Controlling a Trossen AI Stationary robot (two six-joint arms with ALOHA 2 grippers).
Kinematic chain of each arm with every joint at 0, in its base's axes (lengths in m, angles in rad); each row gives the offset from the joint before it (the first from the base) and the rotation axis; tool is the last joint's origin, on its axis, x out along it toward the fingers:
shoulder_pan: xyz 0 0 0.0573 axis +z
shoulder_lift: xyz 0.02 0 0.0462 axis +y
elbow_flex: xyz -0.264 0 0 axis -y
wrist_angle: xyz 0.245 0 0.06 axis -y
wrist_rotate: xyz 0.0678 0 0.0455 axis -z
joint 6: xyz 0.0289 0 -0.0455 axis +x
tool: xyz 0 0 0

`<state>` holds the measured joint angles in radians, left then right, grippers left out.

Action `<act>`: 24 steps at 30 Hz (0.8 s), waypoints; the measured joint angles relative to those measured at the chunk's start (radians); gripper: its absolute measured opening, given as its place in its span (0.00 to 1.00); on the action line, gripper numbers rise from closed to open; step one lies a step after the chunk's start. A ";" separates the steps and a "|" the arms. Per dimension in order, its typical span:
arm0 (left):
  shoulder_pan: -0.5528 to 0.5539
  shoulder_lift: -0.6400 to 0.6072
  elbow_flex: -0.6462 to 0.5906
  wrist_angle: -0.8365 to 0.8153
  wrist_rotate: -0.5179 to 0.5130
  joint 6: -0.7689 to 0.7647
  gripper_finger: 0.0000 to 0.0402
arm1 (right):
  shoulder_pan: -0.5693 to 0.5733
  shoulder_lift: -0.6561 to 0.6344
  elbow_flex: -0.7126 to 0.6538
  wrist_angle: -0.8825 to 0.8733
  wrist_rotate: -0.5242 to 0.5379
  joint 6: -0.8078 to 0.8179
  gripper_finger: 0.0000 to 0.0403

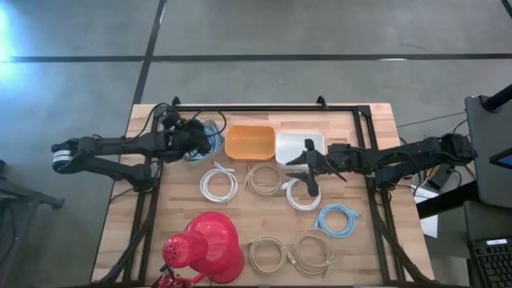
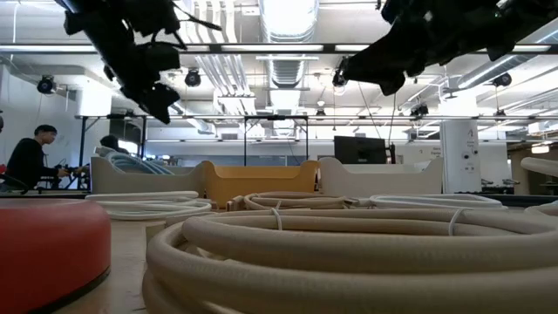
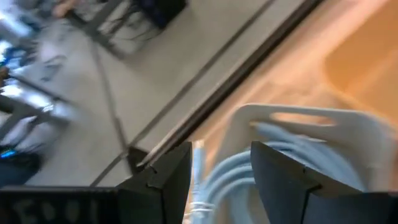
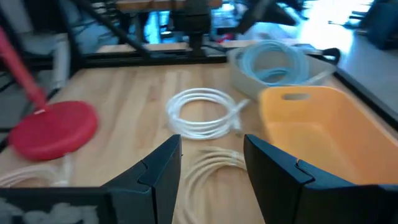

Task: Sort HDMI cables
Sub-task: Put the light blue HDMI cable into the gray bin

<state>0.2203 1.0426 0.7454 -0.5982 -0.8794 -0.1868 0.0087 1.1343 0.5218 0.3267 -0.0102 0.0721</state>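
Note:
Several coiled HDMI cables lie flat on the wooden table: white ones, beige ones and a light blue one. More light blue coils rest inside a pale grey bin at the far left. My left gripper hangs open above that bin, well clear of it in the low view. My right gripper is open and raised near the white bin. It faces a beige coil and a white coil.
An orange bin stands between the grey and white bins along the far side. A red cone-shaped lamp lies at the near left. A black frame rail runs along the far edge. People sit in the room behind.

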 joint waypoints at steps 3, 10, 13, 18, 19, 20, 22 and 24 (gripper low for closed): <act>-0.039 -0.002 0.028 -0.001 0.072 0.014 0.45 | 0.058 0.000 0.031 -0.036 0.024 0.004 0.42; -0.153 -0.040 0.065 0.002 0.094 0.081 0.45 | 0.204 0.000 0.154 -0.452 0.157 0.181 0.42; -0.194 -0.064 0.047 -0.001 0.094 0.061 0.45 | 0.263 0.000 0.183 -0.652 0.157 0.349 0.42; -0.234 -0.081 0.007 0.011 0.093 0.026 0.45 | 0.357 0.000 0.179 -0.968 0.148 0.617 0.42; -0.238 -0.081 -0.003 0.018 0.094 0.027 0.45 | 0.375 0.000 0.172 -1.022 0.132 0.658 0.42; -0.240 -0.081 -0.013 0.025 0.094 0.027 0.45 | 0.392 0.000 0.164 -1.056 0.115 0.697 0.42; -0.240 -0.081 -0.033 0.043 0.094 0.027 0.45 | 0.427 0.000 0.134 -1.061 0.084 0.762 0.42; -0.240 -0.081 -0.047 0.051 0.094 0.024 0.45 | 0.463 0.000 0.101 -1.044 0.048 0.802 0.42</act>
<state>-0.0196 0.9619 0.6980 -0.5468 -0.7852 -0.1629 0.4714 1.1343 0.6225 -0.7175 0.0376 0.8737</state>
